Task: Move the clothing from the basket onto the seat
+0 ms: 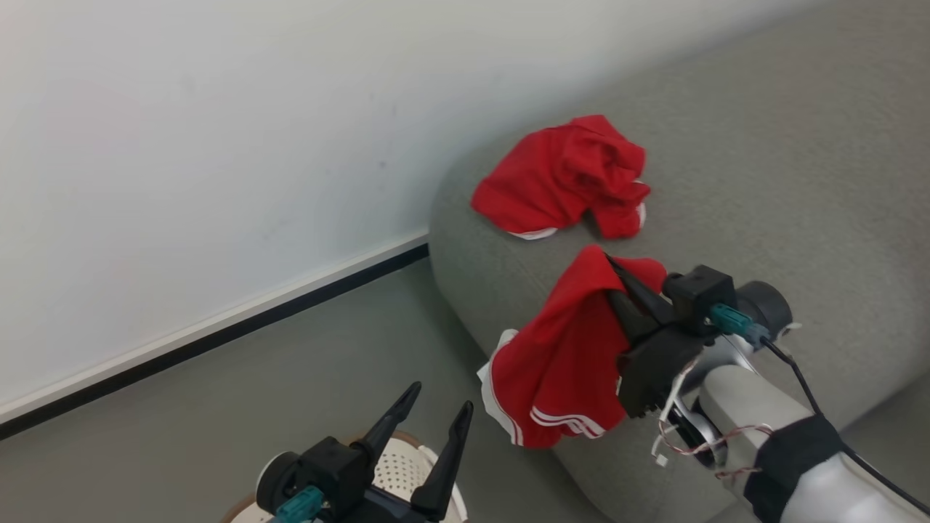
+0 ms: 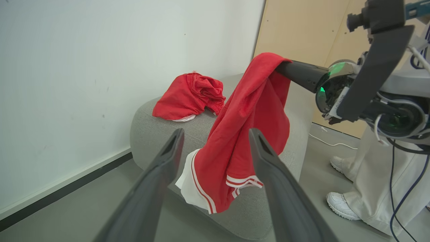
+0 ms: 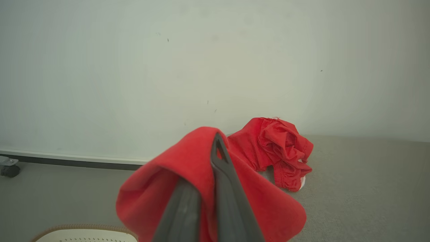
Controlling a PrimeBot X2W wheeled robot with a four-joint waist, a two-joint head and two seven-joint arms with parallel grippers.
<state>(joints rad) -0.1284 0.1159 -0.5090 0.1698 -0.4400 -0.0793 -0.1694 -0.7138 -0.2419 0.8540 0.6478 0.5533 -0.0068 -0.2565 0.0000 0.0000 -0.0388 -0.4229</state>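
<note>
Grey seat (image 1: 763,181) bears crumpled garment (image 1: 563,178); right gripper (image 1: 610,263) pinches hanging garment (image 1: 559,363), left gripper (image 1: 440,398) spread.

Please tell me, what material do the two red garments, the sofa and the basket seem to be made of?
The hanging garment and the crumpled garment: thin, soft cloth, matte; they drape and wrinkle easily. The sofa: grey textile upholstery, fine grainy weave, matte. The basket: probably white plastic, smooth, with punched holes; its brown rim looks woven, possibly imitation.
</note>
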